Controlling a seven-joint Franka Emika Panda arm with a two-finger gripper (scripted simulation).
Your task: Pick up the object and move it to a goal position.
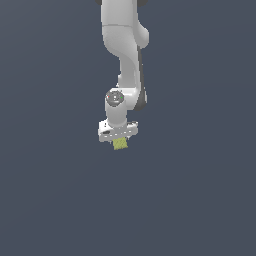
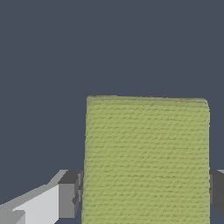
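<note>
Gripper [image 1: 119, 141] hangs from the white arm [image 1: 125, 45], clamped on the block [image 1: 120, 144]. In the wrist view the left finger [image 2: 70, 194] touches one flank of the block and the right finger [image 2: 217, 192] the other, so the block sits between the pads, jutting out past them. No goal marker is visible. The hold looks shallow: a quick swing could let the block pivot or slip free.
</note>
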